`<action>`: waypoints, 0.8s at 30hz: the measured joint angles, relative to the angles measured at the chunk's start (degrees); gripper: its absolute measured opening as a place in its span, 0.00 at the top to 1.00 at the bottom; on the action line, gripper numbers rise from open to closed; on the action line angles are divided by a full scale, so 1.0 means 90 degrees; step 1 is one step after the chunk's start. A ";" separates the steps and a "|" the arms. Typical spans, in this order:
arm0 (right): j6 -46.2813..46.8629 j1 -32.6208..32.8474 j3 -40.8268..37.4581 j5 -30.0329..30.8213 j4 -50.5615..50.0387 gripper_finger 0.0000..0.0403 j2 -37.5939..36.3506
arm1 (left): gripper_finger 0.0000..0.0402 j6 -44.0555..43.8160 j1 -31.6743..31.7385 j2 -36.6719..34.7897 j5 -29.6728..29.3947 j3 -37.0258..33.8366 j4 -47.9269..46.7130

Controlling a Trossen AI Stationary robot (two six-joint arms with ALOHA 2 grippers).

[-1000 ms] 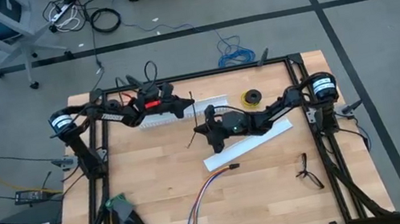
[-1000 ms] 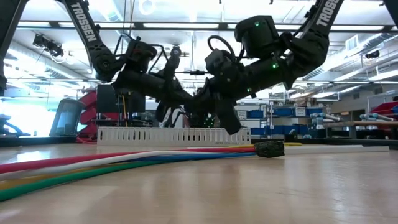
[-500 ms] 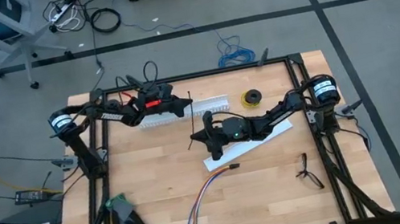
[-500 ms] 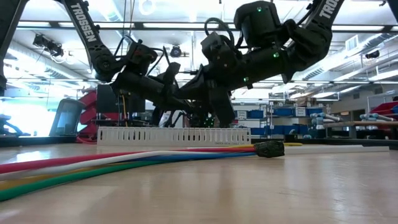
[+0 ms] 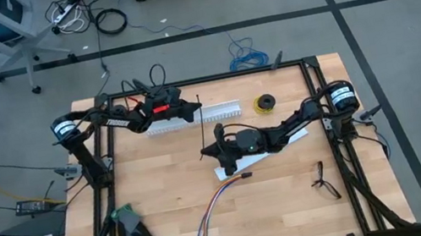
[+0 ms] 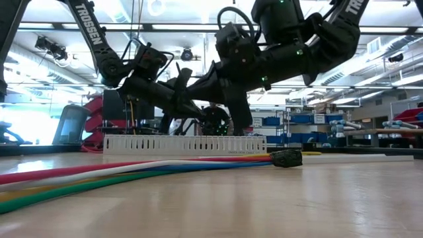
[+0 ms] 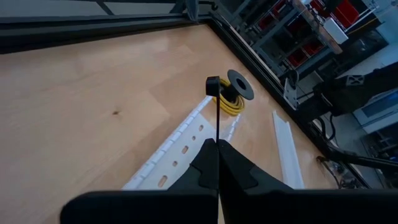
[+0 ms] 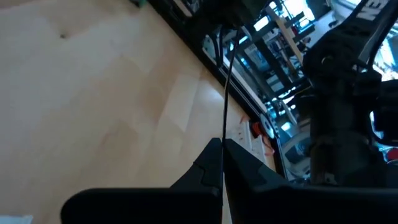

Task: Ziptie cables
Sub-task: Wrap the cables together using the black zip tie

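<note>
tabletop (image 5: 162, 186): wooden, black-framed.
right gripper (image 5: 215, 145): mid-table, has shifted toward the left edge, pinching the ziptie (image 5: 200, 128).
left gripper (image 5: 190, 111): near far edge, pinching the ziptie's other end.
ziptie: long axis far-to-near.
cables (image 5: 211, 221): near edge.

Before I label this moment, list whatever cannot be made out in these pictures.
- The cables: in the high view their near end runs off the bottom edge; in the low view they run off the left edge.
- The black strip in the shut right gripper: in the right wrist view its far end is lost against the dark frame behind.
- The ziptie in the shut left gripper: in the low view it is too thin to pick out among the overlapping arms.
</note>
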 joint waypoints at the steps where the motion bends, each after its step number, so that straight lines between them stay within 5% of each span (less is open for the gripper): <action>1: 0.0137 0.0003 0.0002 0.0017 0.0003 1.00 0.0000 | 1.00 0.0000 0.0000 0.0000 -0.0001 0.0000 -0.0001; 8: 0.3197 -0.0407 0.0002 -0.0068 -0.0070 1.00 0.0000 | 1.00 0.0700 -0.0149 0.0000 -0.0027 0.0010 0.0200; 17: 0.6639 -0.1281 -0.0009 -0.1514 -0.0524 1.00 -0.0310 | 1.00 0.2549 -0.0712 -0.0022 0.0023 0.0017 0.0602; 24: 0.7464 -0.1430 -0.0757 -0.1594 0.0111 1.00 -0.0505 | 1.00 0.3641 -0.0755 -0.0408 -0.0181 -0.0284 0.0623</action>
